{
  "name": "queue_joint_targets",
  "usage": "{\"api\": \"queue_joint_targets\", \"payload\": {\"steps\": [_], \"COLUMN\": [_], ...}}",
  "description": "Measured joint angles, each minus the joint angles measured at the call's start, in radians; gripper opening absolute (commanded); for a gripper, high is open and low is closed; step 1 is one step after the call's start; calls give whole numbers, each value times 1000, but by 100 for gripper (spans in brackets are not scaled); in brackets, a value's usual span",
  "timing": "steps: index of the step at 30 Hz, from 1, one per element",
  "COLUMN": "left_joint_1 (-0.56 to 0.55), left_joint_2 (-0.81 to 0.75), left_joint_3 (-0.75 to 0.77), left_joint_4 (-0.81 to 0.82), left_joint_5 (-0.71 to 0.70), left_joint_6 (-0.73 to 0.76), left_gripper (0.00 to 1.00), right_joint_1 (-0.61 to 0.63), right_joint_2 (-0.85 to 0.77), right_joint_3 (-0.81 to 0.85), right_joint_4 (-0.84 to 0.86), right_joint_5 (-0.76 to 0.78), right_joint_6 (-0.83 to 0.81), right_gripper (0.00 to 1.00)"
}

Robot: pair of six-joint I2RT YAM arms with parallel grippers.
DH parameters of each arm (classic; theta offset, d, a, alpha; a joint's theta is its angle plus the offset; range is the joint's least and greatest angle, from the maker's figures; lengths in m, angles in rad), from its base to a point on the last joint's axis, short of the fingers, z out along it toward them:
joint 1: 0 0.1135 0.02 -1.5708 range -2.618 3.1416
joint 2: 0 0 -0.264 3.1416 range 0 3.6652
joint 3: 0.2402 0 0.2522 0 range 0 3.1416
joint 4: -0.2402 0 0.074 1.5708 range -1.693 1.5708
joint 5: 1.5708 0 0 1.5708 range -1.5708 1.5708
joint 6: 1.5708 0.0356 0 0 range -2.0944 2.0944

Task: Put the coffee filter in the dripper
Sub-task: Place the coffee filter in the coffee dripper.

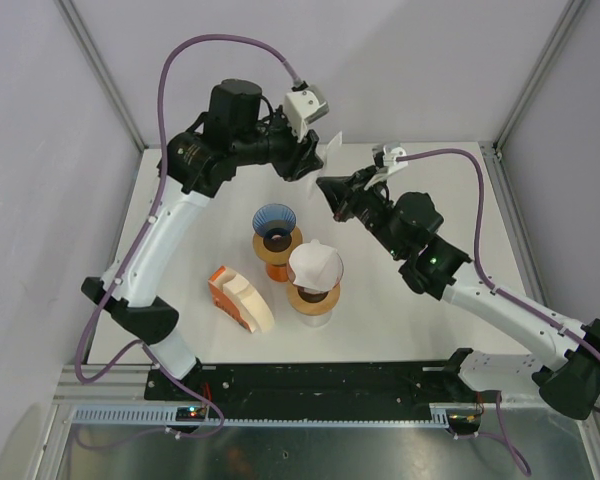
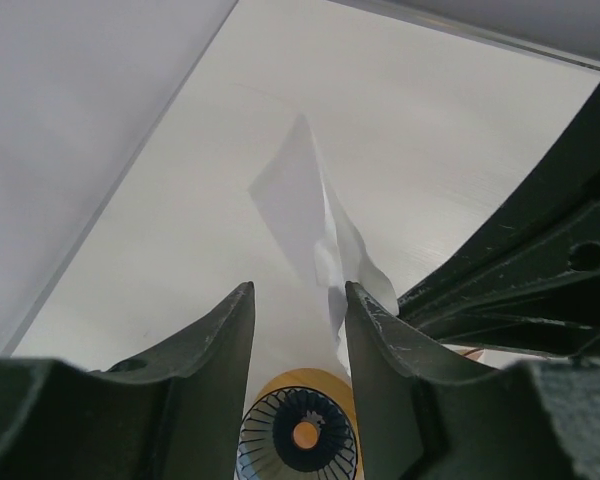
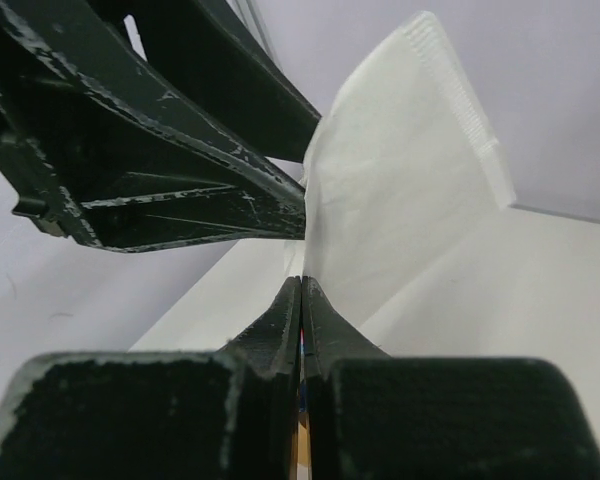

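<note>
A white paper coffee filter (image 1: 332, 146) hangs in the air above the back of the table. My right gripper (image 3: 302, 280) is shut on its lower edge, and the filter (image 3: 400, 180) fans up and to the right. My left gripper (image 2: 298, 290) stands open, its right fingertip beside the creased filter (image 2: 305, 200); nothing fills the gap between its fingers. In the top view the left gripper (image 1: 313, 160) and right gripper (image 1: 326, 186) meet at the filter. The blue ribbed dripper (image 1: 273, 222) sits on an orange stand below them; the left wrist view shows this dripper (image 2: 300, 435) too.
A second dripper (image 1: 315, 265) holding a white filter stands on a wooden stand near the table's middle. An orange holder with stacked filters (image 1: 238, 298) lies to its left. Grey walls close in the table at the back and on both sides.
</note>
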Motion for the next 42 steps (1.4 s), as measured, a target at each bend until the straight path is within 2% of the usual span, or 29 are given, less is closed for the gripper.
{"api": "queue_joint_targets", "payload": {"steps": [11,13,15,17,22,29,31,32,35,37,42], "left_joint_1": [-9,-9,-9,-6,14,32,31,29,7,-17,-49], "left_joint_2": [5,5,5,5,5,5,5,5,5,5,5], "left_joint_3": [-55,-70,-84,-93,-96,-95,-95,-95,-95,-95,-94], "left_joint_4": [18,19,18,17,20,41,41,42,44,47,48], "left_joint_5": [-24,-19,-11,-9,-33,-179,-204,-215,-265,-290,-290], "left_joint_6": [0,-1,-6,-8,-1,26,28,28,37,46,42], "left_gripper": [49,35,13,3,0,0,0,0,0,0,0], "right_joint_1": [33,37,39,39,27,-27,-30,-30,-29,-24,7], "right_joint_2": [23,26,27,26,19,11,13,15,29,37,56], "right_joint_3": [1,1,1,2,3,3,4,4,5,6,7], "right_joint_4": [1,0,-3,-6,-40,-89,-87,-81,-53,-31,51], "right_joint_5": [5,8,12,18,57,138,147,146,118,100,70], "right_joint_6": [-17,-24,-29,-35,-44,-41,-41,-40,-40,-40,-40], "right_gripper": [0,0,0,0,0,0,11,23,47,55,64]}}
